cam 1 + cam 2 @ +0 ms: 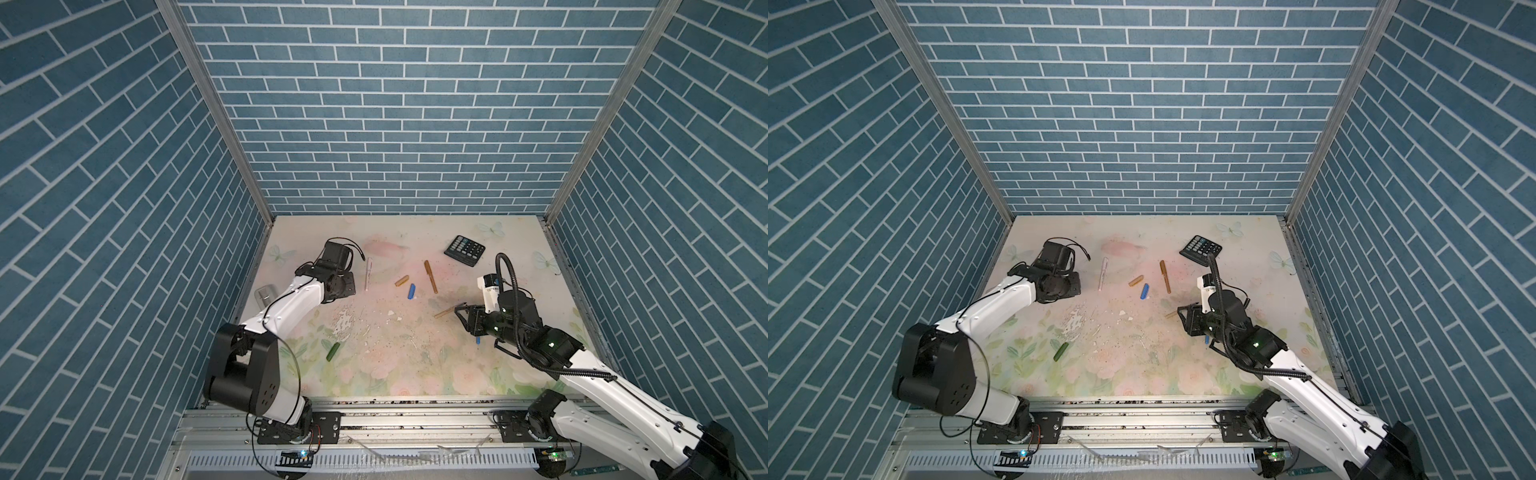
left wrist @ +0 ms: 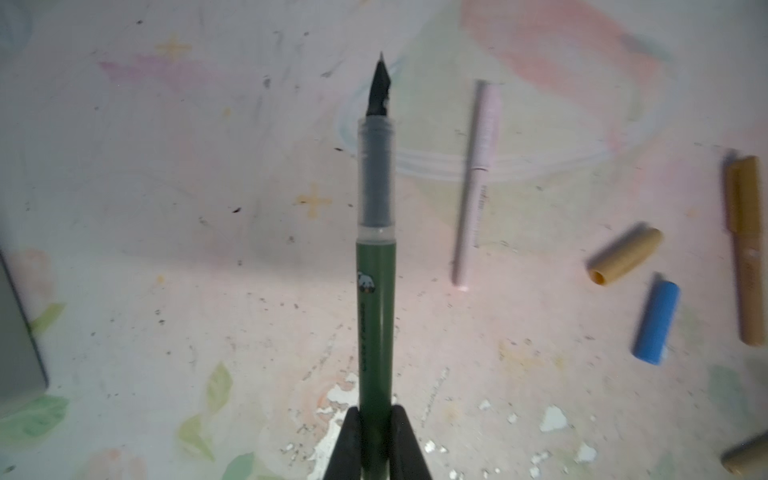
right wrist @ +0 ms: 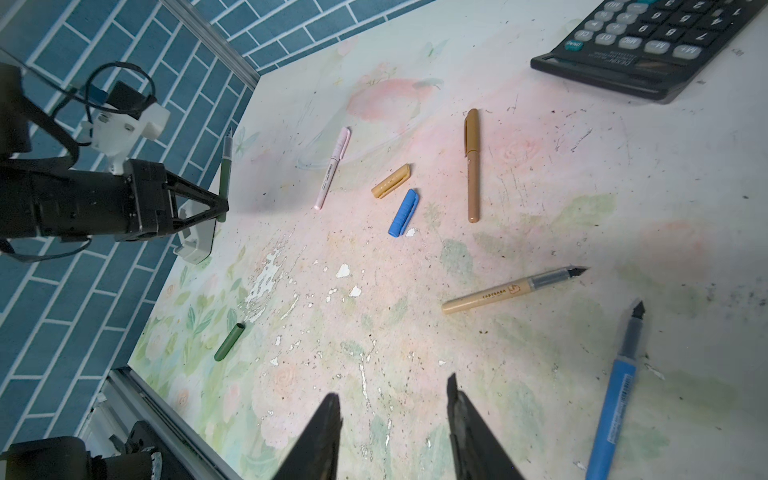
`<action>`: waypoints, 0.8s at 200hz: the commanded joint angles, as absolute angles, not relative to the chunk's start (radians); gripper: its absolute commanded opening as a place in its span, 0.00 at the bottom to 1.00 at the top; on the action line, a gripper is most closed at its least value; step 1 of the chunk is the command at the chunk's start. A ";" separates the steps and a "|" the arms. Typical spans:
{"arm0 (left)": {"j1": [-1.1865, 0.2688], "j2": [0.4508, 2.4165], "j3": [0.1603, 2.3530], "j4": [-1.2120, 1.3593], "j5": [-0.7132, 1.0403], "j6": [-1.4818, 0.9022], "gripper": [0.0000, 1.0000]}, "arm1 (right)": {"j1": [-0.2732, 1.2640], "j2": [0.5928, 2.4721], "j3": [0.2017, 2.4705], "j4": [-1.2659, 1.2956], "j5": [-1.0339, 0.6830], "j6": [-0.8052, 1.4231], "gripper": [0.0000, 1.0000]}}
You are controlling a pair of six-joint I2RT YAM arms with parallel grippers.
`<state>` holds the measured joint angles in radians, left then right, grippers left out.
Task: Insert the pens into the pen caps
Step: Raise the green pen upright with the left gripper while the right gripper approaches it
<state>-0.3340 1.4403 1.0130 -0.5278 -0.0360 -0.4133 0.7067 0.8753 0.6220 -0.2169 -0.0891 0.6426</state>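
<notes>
Green pen (image 2: 376, 291), likely light, stiff and slick, clamped at its barrel end by the left claw (image 2: 376, 412), fragile nib clear; right claw (image 3: 392, 388) open, empty.

Blue cap (image 1: 1145, 291) just beside tan cap (image 1: 1136, 281); green cap (image 1: 1060, 351) well apart.

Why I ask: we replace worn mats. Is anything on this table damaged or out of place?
The floral mat is peeled to a white patch left of its middle, white flecks scattered beside it. The calculator at the back looks unrelated.
</notes>
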 commanded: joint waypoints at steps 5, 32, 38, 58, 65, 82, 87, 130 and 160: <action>-0.437 1.303 0.901 -0.402 0.071 -0.394 0.00 | 0.705 0.924 0.654 -0.114 -0.182 0.702 0.45; -0.544 1.159 0.786 -0.211 0.187 -0.383 0.00 | 0.710 1.000 0.670 0.006 -0.250 0.748 0.51; -0.564 1.135 0.768 -0.177 0.210 -0.380 0.00 | 0.712 1.016 0.673 0.040 -0.267 0.755 0.52; -0.615 1.089 0.727 -0.119 0.262 -0.373 0.00 | 0.723 1.070 0.698 0.124 -0.313 0.763 0.53; -0.626 1.080 0.715 -0.097 0.286 -0.376 0.00 | 0.728 1.090 0.712 0.144 -0.325 0.761 0.53; -0.643 1.059 0.702 -0.060 0.324 -0.385 0.00 | 0.744 1.133 0.743 0.194 -0.353 0.762 0.54; -0.647 1.056 0.701 -0.055 0.328 -0.387 0.00 | 0.749 1.144 0.751 0.209 -0.362 0.764 0.55; -0.663 1.042 0.677 -0.042 0.360 -0.399 0.00 | 0.802 1.236 0.833 0.266 -0.362 0.767 0.56; -0.670 1.030 0.675 -0.037 0.377 -0.399 0.00 | 0.817 1.296 0.869 0.296 -0.344 0.785 0.55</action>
